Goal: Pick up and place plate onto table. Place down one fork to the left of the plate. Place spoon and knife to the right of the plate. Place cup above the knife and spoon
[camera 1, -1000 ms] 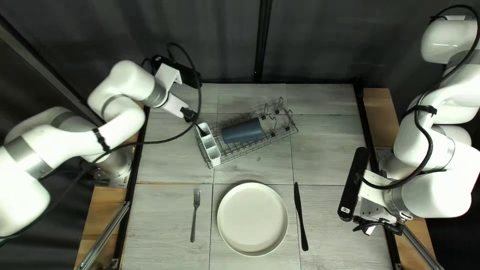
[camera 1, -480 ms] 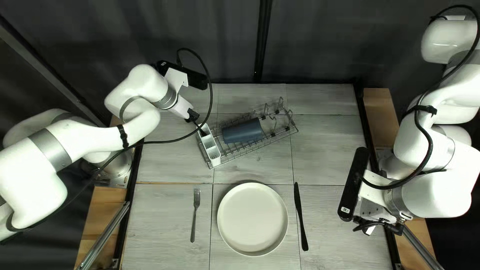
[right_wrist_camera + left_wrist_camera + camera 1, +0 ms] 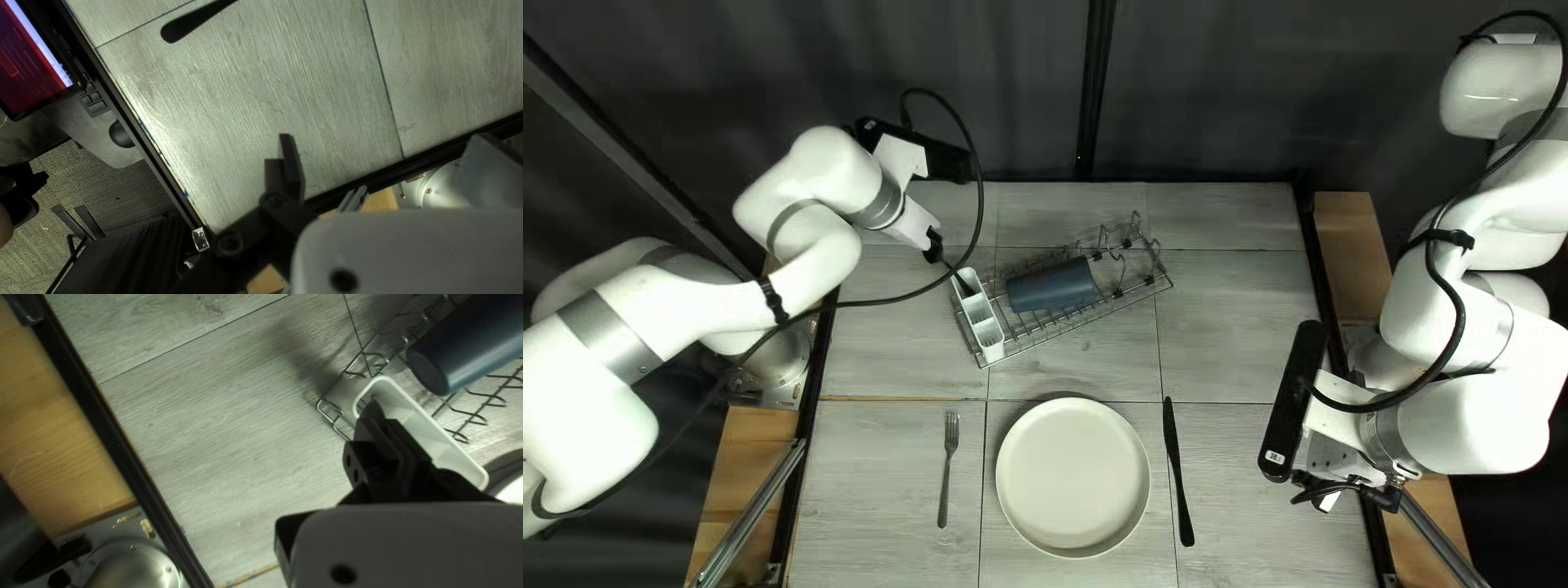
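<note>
While the left gripper [image 3: 937, 250] hangs at eleven o'clock of the white caddy [image 3: 981, 316], the top left view has the cup [image 3: 1052, 285] lying on its side in the wire rack [image 3: 1089, 310], at about two o'clock of the caddy. Plate [image 3: 1073, 477] down on the surface [image 3: 1236, 316], at six o'clock of the rack. Fork [image 3: 948, 468] at nine o'clock of the plate, tines toward twelve; black knife [image 3: 1177, 474] at three, both apart from it. Right gripper [image 3: 1329, 499] low and well apart from the knife, at its three o'clock. Left wrist view, twelve being straight ahead of the gripper: left gripper [image 3: 384, 423] over the caddy's near end, a dark tip [image 3: 373, 406] showing right at it, too hidden to name, so spoon not confirmed. Can't tell if its fingers are apart, together or clamped on that. Cup between one and two, rack wires around the caddy. Right wrist view, same clock: knife's rounded end at eleven of the right gripper [image 3: 283, 141], screen [image 3: 30, 65] about ten, black mouse [image 3: 121, 134] at nine, metal base [image 3: 444, 188] between three and four. Fingers there are open.
</note>
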`<state>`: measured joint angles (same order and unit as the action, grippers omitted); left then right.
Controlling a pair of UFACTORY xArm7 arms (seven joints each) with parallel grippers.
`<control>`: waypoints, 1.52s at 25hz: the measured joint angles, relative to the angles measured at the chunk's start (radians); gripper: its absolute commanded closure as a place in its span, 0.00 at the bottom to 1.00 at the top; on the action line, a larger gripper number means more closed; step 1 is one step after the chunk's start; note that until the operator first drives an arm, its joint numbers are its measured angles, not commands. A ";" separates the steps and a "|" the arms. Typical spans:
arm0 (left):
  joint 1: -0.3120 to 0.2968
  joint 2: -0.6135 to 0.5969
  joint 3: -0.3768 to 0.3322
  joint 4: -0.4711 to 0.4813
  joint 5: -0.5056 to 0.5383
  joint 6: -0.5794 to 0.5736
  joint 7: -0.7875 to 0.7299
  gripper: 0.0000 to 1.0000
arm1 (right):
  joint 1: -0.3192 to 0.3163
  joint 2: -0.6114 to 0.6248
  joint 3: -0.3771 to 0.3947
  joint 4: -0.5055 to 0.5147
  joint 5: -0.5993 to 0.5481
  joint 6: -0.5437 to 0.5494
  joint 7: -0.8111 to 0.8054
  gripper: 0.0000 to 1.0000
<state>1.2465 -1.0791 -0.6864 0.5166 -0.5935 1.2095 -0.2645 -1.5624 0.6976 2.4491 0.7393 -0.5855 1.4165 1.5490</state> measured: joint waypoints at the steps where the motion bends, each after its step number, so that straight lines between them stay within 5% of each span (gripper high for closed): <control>1: 0.004 0.000 0.017 0.025 0.015 0.026 0.000 1.00 | 0.000 0.000 0.000 0.000 0.000 0.000 0.000 0.00; 7: 0.025 0.066 0.095 0.204 0.072 0.163 0.007 1.00 | 0.000 0.000 0.000 0.000 0.000 0.000 0.000 0.00; 12: 0.003 0.195 0.110 0.303 0.022 0.193 0.058 1.00 | 0.000 0.000 0.000 0.000 0.000 0.000 0.000 0.00; 28: -0.042 0.627 -0.092 0.471 -0.208 0.028 0.192 1.00 | 0.000 0.000 0.000 0.000 0.000 0.000 0.000 0.00; 38: -0.038 0.738 -0.168 0.561 -0.192 0.014 0.175 1.00 | 0.000 0.000 0.000 0.000 0.000 0.000 0.000 0.00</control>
<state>1.2089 -0.3415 -0.8547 1.0778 -0.7858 1.2237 -0.0895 -1.5624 0.6976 2.4491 0.7394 -0.5855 1.4165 1.5490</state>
